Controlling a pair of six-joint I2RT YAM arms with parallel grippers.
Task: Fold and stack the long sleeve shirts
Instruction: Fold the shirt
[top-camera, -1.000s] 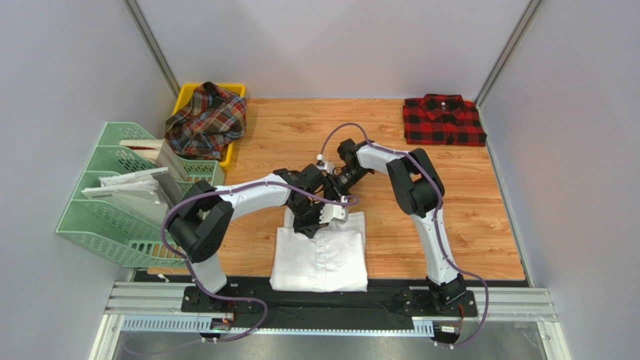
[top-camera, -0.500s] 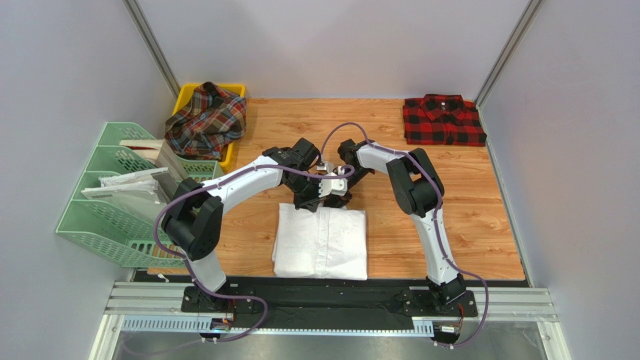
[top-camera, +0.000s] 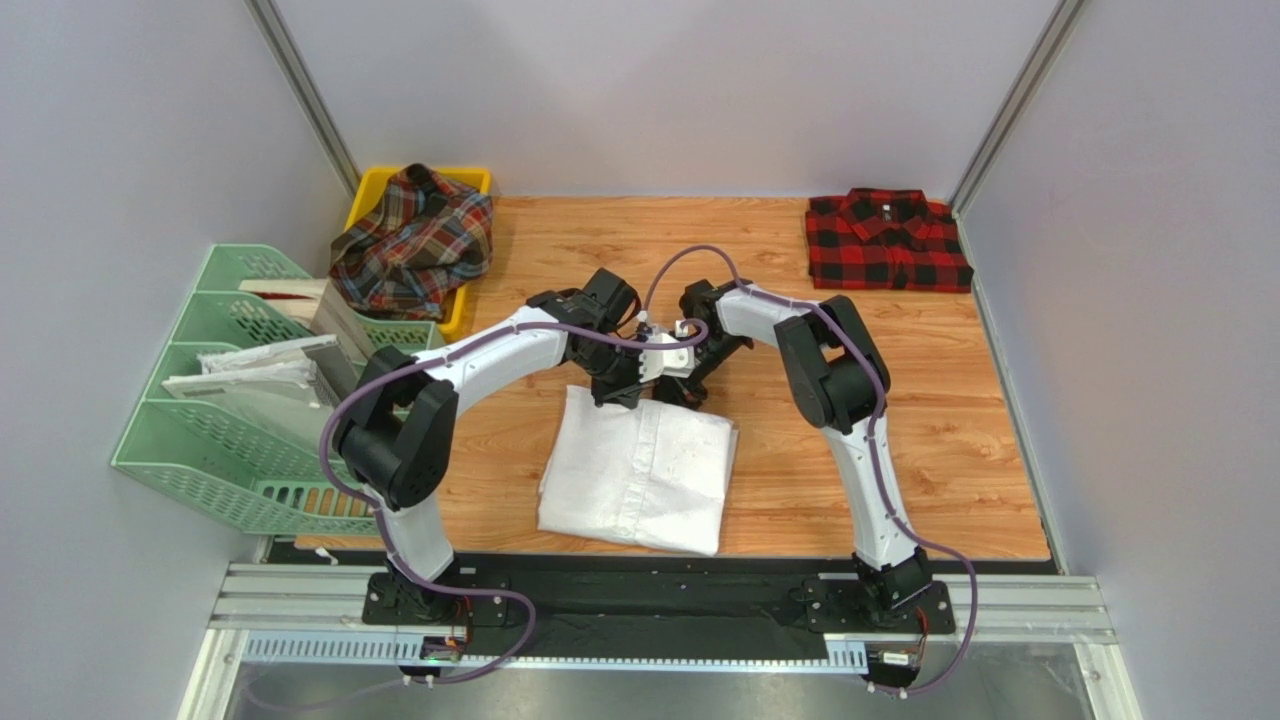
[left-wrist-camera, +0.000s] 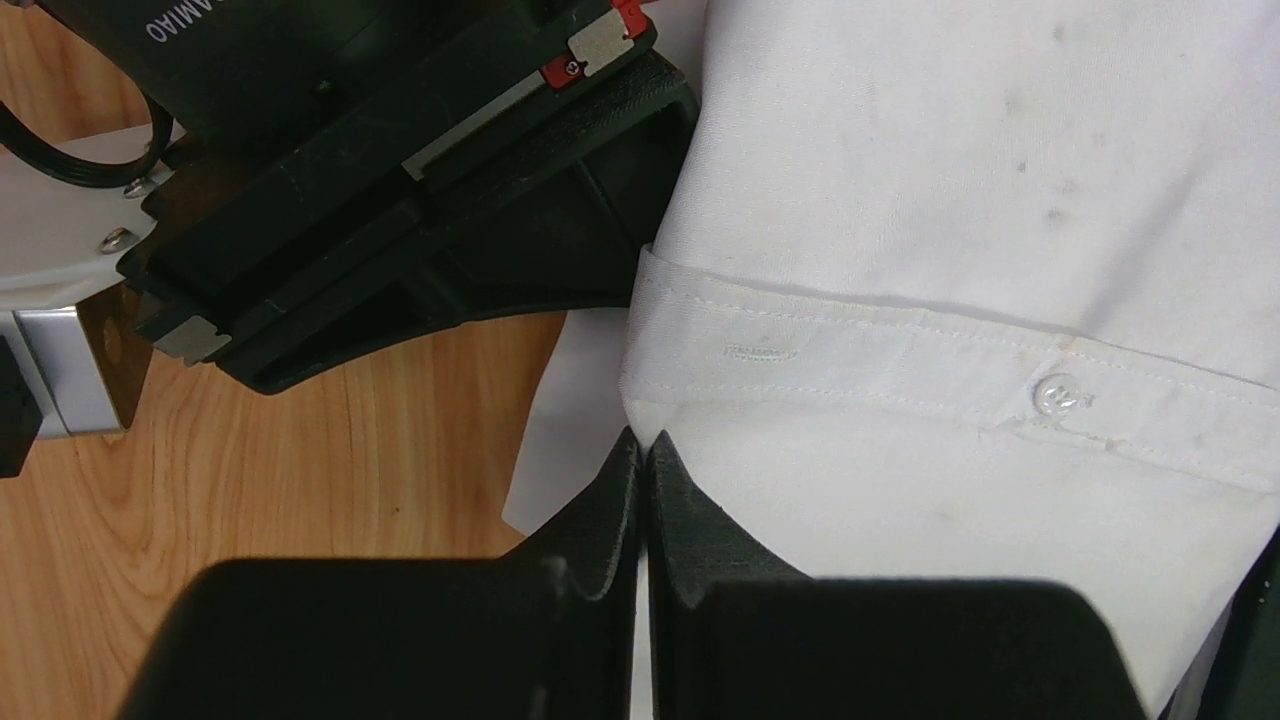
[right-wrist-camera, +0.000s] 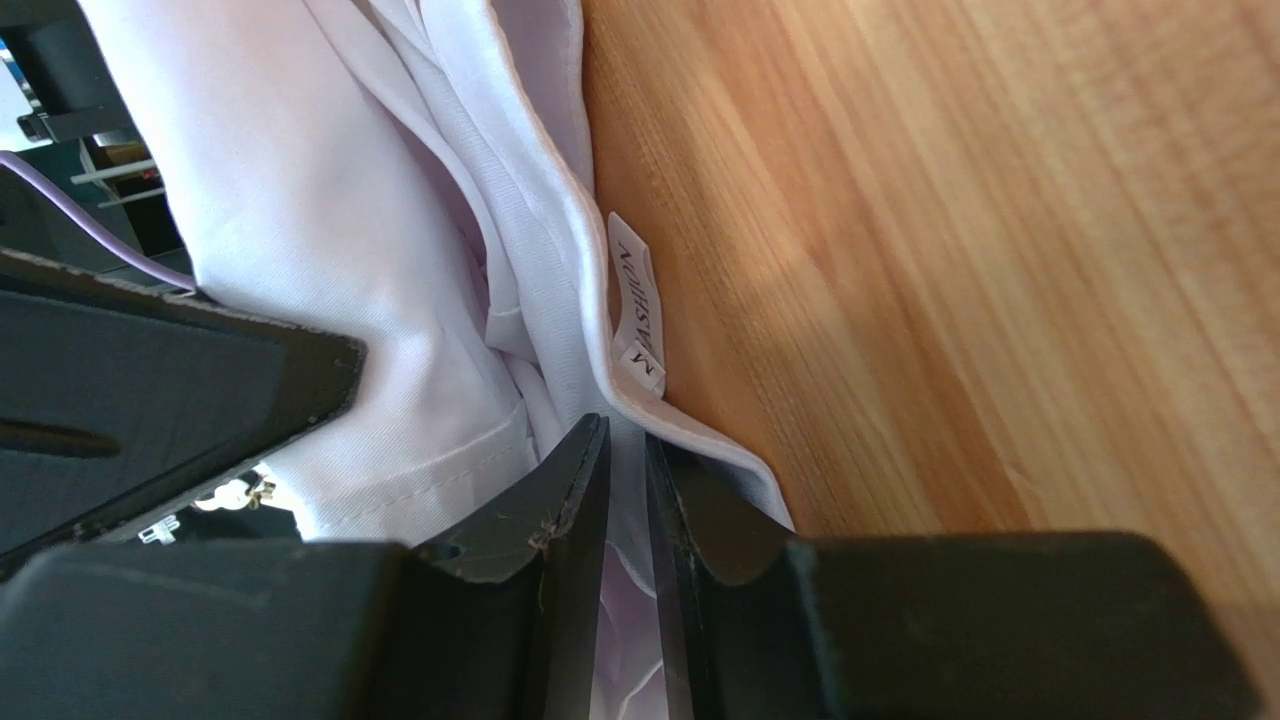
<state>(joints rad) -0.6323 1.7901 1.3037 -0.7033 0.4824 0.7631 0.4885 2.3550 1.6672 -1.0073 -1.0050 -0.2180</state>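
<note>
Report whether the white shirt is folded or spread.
Folded: the white shirt lies as a compact layered rectangle, no sleeves sticking out.

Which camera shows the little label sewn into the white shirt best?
The right wrist view: the label sits close up, lettering readable. The top view shows the whole white shirt but no label; the left wrist view shows only its button edge.
</note>
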